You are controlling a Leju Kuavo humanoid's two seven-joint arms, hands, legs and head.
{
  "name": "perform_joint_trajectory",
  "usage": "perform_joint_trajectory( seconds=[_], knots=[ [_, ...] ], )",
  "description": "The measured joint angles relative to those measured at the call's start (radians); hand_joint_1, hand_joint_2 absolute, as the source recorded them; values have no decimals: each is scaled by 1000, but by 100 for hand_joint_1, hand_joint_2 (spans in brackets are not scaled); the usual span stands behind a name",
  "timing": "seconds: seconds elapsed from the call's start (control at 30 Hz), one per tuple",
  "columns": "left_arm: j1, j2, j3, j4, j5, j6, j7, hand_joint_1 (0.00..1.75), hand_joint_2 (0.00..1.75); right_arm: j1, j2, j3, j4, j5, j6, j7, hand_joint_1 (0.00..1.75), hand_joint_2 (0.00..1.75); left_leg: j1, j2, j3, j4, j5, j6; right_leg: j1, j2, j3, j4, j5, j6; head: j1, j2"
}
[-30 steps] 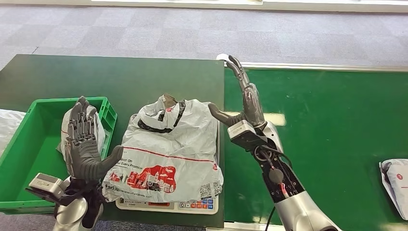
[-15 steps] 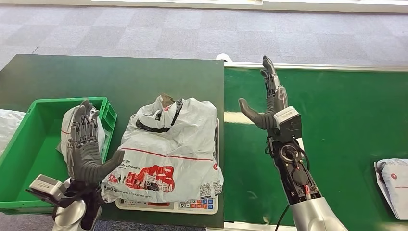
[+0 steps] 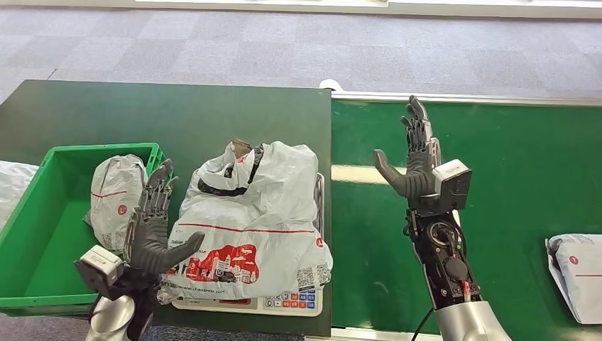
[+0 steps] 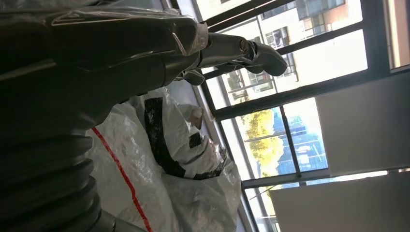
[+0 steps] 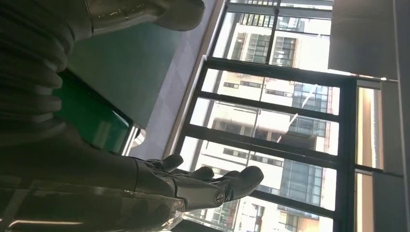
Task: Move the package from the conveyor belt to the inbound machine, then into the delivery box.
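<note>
Package [image 3: 248, 220] is lying on the inbound machine [image 3: 284, 304]; left hand [image 3: 152, 231] (fingers apart, empty) is closing in beside it, while right hand [image 3: 419, 163], likewise spread, is withdrawing over the conveyor belt [image 3: 511, 177].

The package [image 3: 248, 217] I am to move is a crumpled white-grey plastic mailer with a red line across it, a red printed picture and black markings near its knotted top. It lies slumped on the inbound machine [image 3: 248, 304], a flat white scale with coloured buttons along its near edge, covering nearly all of it. The conveyor belt [image 3: 511, 177] is the bright green surface just right of the machine. The delivery box [image 3: 50, 213], a green crate, stands just left of the machine; a smaller white parcel [image 3: 115, 195] seems to lean inside it.
</note>
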Motion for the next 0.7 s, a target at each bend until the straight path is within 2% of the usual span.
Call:
perform_joint_trajectory(
  seconds=[0.13, 0.43, 0.7],
  knots=[
    [1, -2, -1, 40, -95, -13, 80, 0, 175, 26, -12, -25, 15, -31, 27, 9, 0, 175, 0, 0, 0, 0, 0, 0, 0, 0, 0, 0, 0, 0, 0, 0],
    [0, -4, -3, 80, -127, -12, 96, 0, 175, 40, -23, -40, 36, -24, 20, 5, 0, 175, 0, 0, 0, 0, 0, 0, 0, 0, -1, 0, 0, 0, 0, 0],
    [-26, 8, -56, 161, -405, -58, 202, 0, 175, 58, -27, -40, 28, 51, -24, -11, 0, 175, 0, 0, 0, 0, 0, 0, 0, 0, 0, 0, 0, 0, 0, 0]
  ],
)
